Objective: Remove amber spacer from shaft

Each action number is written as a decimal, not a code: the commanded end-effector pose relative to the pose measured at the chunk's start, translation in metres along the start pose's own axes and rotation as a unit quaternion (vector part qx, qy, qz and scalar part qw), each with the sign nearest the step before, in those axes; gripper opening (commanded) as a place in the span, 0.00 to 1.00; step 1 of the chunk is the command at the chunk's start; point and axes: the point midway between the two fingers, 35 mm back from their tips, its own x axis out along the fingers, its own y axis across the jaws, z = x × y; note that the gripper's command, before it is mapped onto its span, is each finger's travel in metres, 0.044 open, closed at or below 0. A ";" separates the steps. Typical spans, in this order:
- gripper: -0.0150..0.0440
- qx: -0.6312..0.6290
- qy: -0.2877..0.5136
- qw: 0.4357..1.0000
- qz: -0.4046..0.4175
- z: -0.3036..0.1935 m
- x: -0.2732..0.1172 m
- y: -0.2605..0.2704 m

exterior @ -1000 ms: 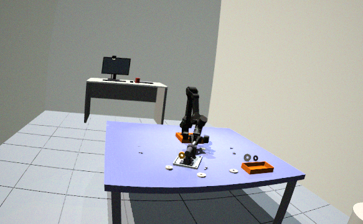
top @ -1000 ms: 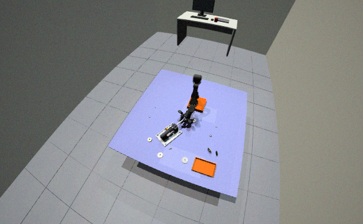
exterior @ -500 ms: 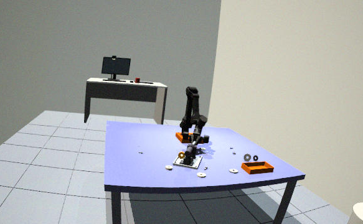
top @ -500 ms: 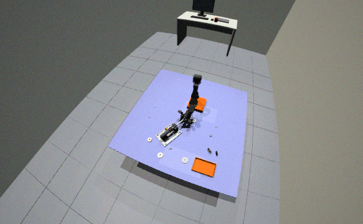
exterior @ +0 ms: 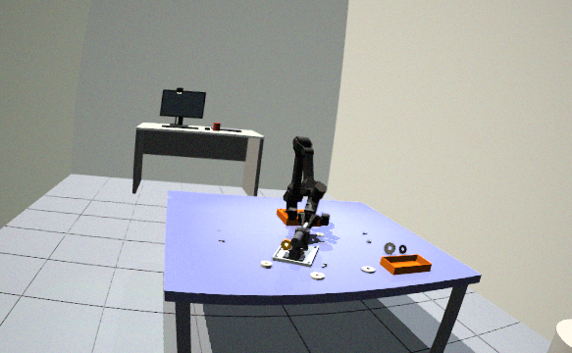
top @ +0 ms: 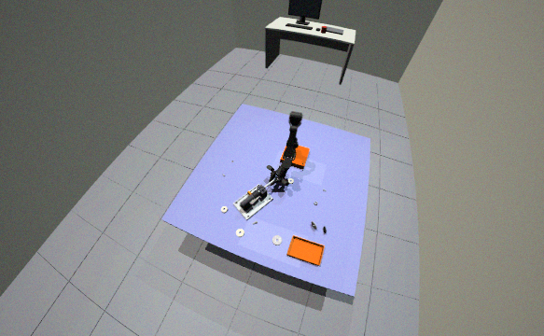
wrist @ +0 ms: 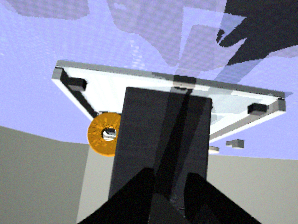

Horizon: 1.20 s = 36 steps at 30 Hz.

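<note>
My gripper (top: pixel 274 179) (exterior: pixel 310 222) (wrist: pixel 169 179) is shut on the silver shaft (top: pixel 269 184) (exterior: pixel 306 226), whose far part runs into the dark assembly. In the wrist view the fingers stand in front of the dark housing block (wrist: pixel 150 125), which hides most of what lies behind it. The dark housing (top: pixel 248 203) (exterior: pixel 297 241) stands on a light base plate (exterior: pixel 310 259) (wrist: pixel 100 82). An amber spacer (top: pixel 250 192) (exterior: pixel 283 244) (wrist: pixel 95 135) shows at the housing's left side, upright, its hole facing the wrist camera. What supports it cannot be told. No other spacer on the shaft can be made out.
Several white rings lie on the table, one (top: pixel 273 240) (exterior: pixel 364 269) near the front orange tray (exterior: pixel 394 269). Two dark rings stand on edge behind that tray. Another orange tray (top: pixel 305 156) (exterior: pixel 282 216) is by the arm's base. Small grey bits lie scattered.
</note>
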 end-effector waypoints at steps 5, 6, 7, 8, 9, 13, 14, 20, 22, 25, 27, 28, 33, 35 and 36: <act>0.25 0.002 0.002 1.000 0.001 -0.001 0.001 0.001; 0.25 0.002 0.002 1.000 0.001 -0.001 0.001 0.001; 0.25 0.002 0.002 1.000 0.001 -0.001 0.001 0.001; 0.25 0.002 0.002 1.000 0.001 -0.002 0.001 0.001; 0.25 0.002 0.002 1.000 0.001 -0.002 0.002 0.001; 0.25 0.002 0.002 1.000 0.001 -0.002 0.002 0.001; 0.25 0.002 0.002 1.000 0.001 -0.002 0.002 0.001; 0.25 0.002 0.002 1.000 0.001 -0.002 0.003 0.001; 0.25 0.002 0.002 1.000 0.001 -0.002 0.003 0.001; 0.25 0.002 0.002 1.000 0.001 -0.003 0.003 0.001; 0.25 0.002 0.002 1.000 0.001 -0.003 0.003 0.001; 0.25 0.002 0.002 1.000 0.001 -0.003 0.004 0.001; 0.25 0.002 0.002 1.000 0.001 -0.003 0.004 0.001; 0.25 0.002 0.002 1.000 0.001 -0.003 0.004 0.001; 0.25 0.002 0.002 1.000 0.001 -0.003 0.004 0.001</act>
